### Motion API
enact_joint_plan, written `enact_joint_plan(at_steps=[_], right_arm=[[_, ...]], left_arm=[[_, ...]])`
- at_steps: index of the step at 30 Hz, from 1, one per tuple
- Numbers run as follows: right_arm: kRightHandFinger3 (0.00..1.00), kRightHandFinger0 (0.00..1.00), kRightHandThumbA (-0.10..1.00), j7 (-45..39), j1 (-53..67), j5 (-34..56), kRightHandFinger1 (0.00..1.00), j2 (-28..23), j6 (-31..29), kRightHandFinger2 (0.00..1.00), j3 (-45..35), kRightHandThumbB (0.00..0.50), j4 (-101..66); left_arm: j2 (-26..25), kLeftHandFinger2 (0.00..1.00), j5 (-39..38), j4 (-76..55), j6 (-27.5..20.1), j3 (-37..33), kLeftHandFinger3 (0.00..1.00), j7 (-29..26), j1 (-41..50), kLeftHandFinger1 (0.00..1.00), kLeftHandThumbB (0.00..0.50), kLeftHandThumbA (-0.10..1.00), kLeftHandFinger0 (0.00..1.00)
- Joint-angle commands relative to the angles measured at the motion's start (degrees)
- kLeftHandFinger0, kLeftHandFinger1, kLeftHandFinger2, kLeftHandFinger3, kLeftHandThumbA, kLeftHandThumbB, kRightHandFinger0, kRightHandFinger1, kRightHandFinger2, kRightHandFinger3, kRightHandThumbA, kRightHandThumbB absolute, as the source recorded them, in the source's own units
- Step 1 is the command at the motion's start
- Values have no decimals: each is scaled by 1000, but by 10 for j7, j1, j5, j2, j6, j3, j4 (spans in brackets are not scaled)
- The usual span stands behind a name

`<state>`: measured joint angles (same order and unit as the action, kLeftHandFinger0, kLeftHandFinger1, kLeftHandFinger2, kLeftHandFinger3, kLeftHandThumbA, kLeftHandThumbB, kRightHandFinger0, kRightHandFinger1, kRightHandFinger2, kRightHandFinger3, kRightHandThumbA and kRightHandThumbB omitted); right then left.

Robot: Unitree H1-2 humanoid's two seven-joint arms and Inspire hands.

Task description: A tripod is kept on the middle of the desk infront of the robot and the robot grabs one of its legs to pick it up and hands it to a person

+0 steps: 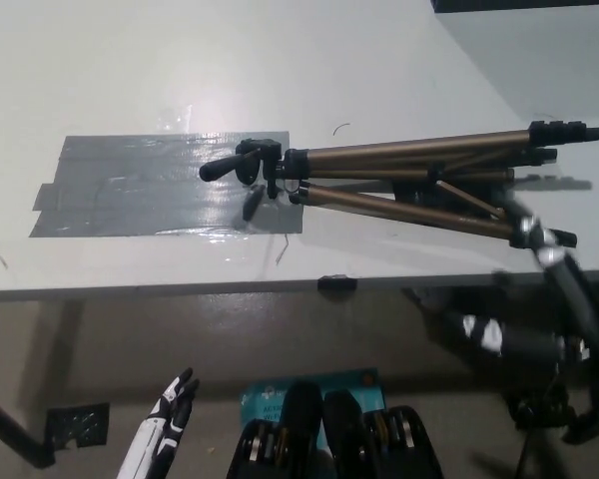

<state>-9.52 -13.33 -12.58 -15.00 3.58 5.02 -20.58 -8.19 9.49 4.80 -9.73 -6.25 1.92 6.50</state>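
Tripod [409, 180] flat on the white desk [130, 80], head over grey tape [130, 190]; right hand [535, 236] blurred at a leg, grip unclear; left hand [170, 409] low, empty, fingers apart.

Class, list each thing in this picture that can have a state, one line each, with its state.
tripod: lying on its side on the desk, legs folded together, not lifted.
grey tape patch: stuck flat, tripod head resting over its right end.
left hand: open, empty, low by the desk's near edge.
right hand: blurred at the tripod's feet; grip unclear.
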Motion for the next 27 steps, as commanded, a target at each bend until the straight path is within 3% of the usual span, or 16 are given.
enact_joint_plan(at_steps=[1,5,10,14,15,16,27], right_arm=[[1000,1000,969,-14,-144,-179,1000,-33,64,1000,35,376,20],[1000,1000,923,-8,-229,-208,1000,-36,63,1000,72,374,128],[1000,1000,975,-18,-301,-250,1000,-43,97,1000,115,405,246],[1000,1000,978,10,-359,-272,1000,-43,87,1000,152,429,373],[1000,1000,942,11,-360,-272,1000,-43,87,1000,152,406,377],[1000,1000,986,21,-377,-277,1000,-42,84,1000,165,456,413],[1000,1000,989,18,-431,-301,1000,-36,94,1000,206,429,514]], left_arm=[[-8,1000,8,-12,-35,3,1000,-3,-3,1000,155,1000,1000],[-10,1000,14,-12,-33,2,1000,-4,-10,1000,158,1000,1000],[-8,1000,11,-18,-24,3,1000,-2,-11,1000,156,1000,1000],[-11,1000,16,-22,-19,3,1000,-1,-15,1000,148,1000,1000],[-11,1000,16,-23,-19,3,1000,0,-16,1000,149,1000,1000],[-11,1000,16,-21,-20,3,1000,0,-17,1000,151,1000,1000],[-12,1000,15,-22,-14,2,1000,5,-26,1000,142,1000,1000]])
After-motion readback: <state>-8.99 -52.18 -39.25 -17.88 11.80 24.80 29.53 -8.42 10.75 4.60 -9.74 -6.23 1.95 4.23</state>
